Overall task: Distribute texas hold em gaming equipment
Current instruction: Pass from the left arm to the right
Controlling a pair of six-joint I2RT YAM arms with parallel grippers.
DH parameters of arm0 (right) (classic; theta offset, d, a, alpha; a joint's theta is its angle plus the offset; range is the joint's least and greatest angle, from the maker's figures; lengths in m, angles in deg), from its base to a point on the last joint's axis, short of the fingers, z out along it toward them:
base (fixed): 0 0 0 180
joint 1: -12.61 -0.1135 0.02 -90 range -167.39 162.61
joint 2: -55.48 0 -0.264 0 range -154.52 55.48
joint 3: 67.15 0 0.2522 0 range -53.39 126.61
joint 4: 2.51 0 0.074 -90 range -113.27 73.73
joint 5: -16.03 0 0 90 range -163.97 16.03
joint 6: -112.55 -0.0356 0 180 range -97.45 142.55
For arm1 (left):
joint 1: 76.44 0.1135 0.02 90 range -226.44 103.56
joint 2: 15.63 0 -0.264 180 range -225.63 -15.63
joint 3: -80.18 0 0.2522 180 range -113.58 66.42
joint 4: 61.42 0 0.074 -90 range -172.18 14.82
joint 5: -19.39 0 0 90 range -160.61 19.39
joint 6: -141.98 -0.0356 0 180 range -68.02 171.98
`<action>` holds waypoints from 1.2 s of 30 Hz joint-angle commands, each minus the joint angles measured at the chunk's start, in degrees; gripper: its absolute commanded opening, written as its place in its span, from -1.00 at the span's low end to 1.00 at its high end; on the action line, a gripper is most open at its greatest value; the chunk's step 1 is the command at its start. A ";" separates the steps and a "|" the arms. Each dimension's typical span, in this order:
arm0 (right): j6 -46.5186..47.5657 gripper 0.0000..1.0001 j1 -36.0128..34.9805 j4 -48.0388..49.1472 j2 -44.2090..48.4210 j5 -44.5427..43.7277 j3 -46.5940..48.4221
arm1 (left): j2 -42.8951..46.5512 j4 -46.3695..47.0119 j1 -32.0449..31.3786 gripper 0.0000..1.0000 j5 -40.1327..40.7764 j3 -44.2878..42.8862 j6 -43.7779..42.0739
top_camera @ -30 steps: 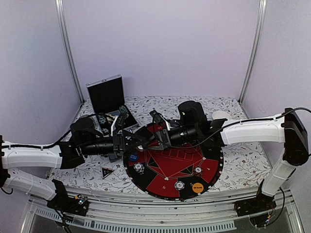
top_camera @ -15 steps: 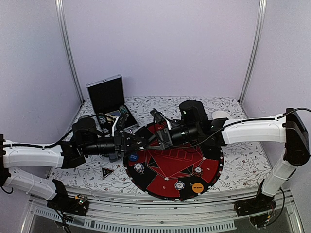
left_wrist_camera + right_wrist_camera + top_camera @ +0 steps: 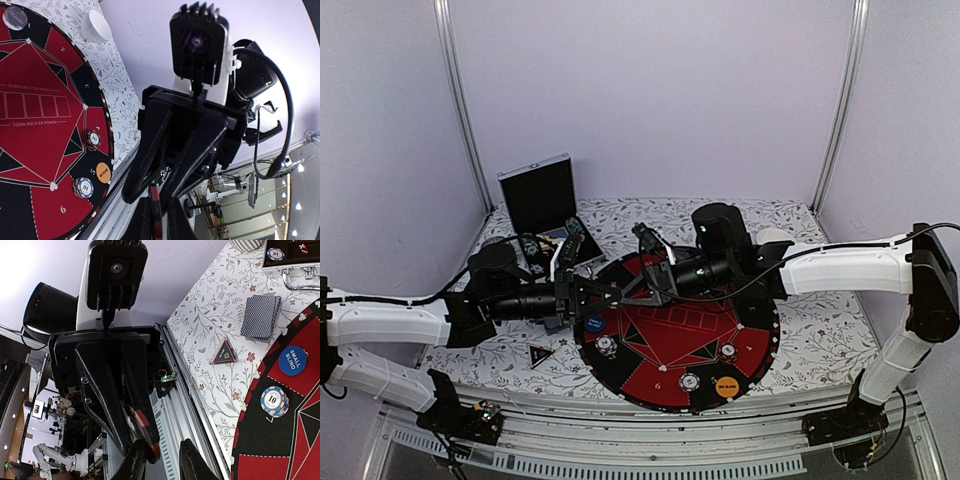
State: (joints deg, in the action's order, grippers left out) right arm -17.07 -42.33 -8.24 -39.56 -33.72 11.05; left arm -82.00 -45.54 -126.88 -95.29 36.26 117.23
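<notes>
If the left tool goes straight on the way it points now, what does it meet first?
Most likely the right tool, which faces it almost tip to tip; only the red chip lies between them, though depth is hard to judge.

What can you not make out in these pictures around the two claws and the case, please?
Red chip: value unreadable; both wrist views show it edge-on in the left claw, and the top view is too small.
Right claw: whether it touches the chip; the right wrist view shows its fingertips, but depth is hard to judge.
Case: contents; the left arm covers part in the top view, and the right wrist view's top edge cuts it.
</notes>
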 commanded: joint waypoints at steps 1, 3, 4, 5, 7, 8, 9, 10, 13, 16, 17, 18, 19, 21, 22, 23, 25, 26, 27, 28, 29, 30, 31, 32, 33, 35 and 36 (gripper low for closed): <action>2.06 -0.42 0.21 -2.65 2.26 -2.02 -0.56 | 0.19 0.15 0.60 -1.00 0.95 -0.08 1.31; 2.29 -0.34 0.22 -2.90 3.14 -2.43 -1.16 | 0.34 0.14 0.59 -1.00 1.03 -0.08 1.27; 2.34 -0.33 0.19 -2.99 3.74 -2.60 -1.52 | 0.43 0.08 0.58 -1.00 1.08 -0.08 1.21; 2.39 -0.33 0.18 -2.95 4.26 -2.69 -2.06 | 0.45 0.06 0.55 -1.00 1.17 -0.08 1.24; 2.14 -0.32 0.20 -2.66 4.93 -2.51 -2.68 | 0.43 0.10 0.60 -1.00 1.18 -0.15 1.14; 2.03 -0.32 0.23 -2.22 5.10 -2.29 -3.05 | 0.37 0.14 0.60 -1.00 1.15 -0.17 1.13; 1.64 -0.33 0.23 -1.69 5.39 -2.02 -3.46 | 0.33 0.19 0.60 -1.00 1.02 -0.21 1.13; 1.23 -0.32 0.19 -1.01 5.70 -1.86 -3.91 | 0.28 0.23 0.56 -1.00 1.00 -0.30 1.17; 0.41 -0.32 0.22 1.00 6.71 -1.57 -5.30 | 0.27 0.17 0.54 -1.00 0.86 -0.35 1.13; -0.22 -0.32 0.26 2.37 6.89 -1.32 -5.66 | 0.23 0.15 0.59 -1.00 0.95 -0.43 1.10; -0.49 -0.32 0.19 2.85 6.70 -1.31 -5.66 | 0.19 0.21 0.56 -1.00 0.95 -0.50 1.09; -0.80 -0.32 0.18 3.38 6.33 -1.16 -5.66 | 0.11 0.23 0.58 -1.00 0.81 -0.60 1.06; -1.25 -0.32 0.12 3.96 5.88 -0.95 -5.58 | 0.02 0.31 0.55 -1.00 0.73 -0.74 1.01; -1.59 -0.34 -0.08 4.83 4.77 -0.57 -5.05 | -0.14 0.37 0.60 -1.00 0.63 -0.88 0.94; -1.67 -0.34 -0.24 5.21 4.24 -0.53 -4.70 | -0.16 0.40 0.60 -1.00 0.56 -1.02 0.94; -1.73 -0.38 -0.46 5.59 3.50 -0.38 -4.17 | -0.16 0.41 0.60 -1.00 0.53 -1.07 0.94; -1.76 -0.48 -0.69 6.04 2.45 0.10 -3.40 | -0.16 0.41 0.60 -1.00 0.45 -1.07 1.09; -1.82 -0.51 -0.70 6.17 2.01 0.32 -3.12 | -0.16 0.37 0.60 -1.00 0.39 -1.17 1.15; -1.93 -0.52 -0.65 6.27 1.63 0.43 -2.96 | -0.14 0.33 0.53 -1.00 0.30 -1.24 1.10; -1.88 -0.53 -0.62 6.33 1.40 0.37 -2.85 | -0.16 0.32 0.58 -1.00 0.24 -1.38 1.04; -1.90 -0.56 -0.63 6.54 1.24 0.42 -2.74 | -0.16 0.32 0.53 -1.00 0.19 -1.50 1.03; -1.88 -0.59 -0.63 6.78 1.12 0.55 -2.69 | -0.21 0.32 0.52 -1.00 0.12 -1.49 1.06; -1.94 -0.60 -0.69 7.14 0.97 0.80 -2.60 | -0.21 0.32 0.51 -1.00 0.16 -1.51 0.96; -2.04 -0.60 -0.65 7.50 0.88 1.02 -2.50 | -0.25 0.32 0.51 -1.00 0.21 -1.51 0.94; -2.11 -0.60 -0.67 7.80 0.83 1.20 -2.36 | -0.21 0.32 0.46 -1.00 0.25 -1.45 0.96; -2.07 -0.60 -0.69 7.86 0.74 1.28 -2.16 | -0.34 0.40 0.50 -1.00 0.16 -1.43 1.07; -1.96 -0.60 -0.65 7.87 0.69 1.32 -2.11 | -0.36 0.41 0.50 -1.00 0.15 -1.41 0.96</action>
State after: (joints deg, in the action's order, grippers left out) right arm -18.86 -42.68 -2.71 -38.23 -33.35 7.16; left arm -82.04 -46.32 -126.79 -94.57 36.16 118.26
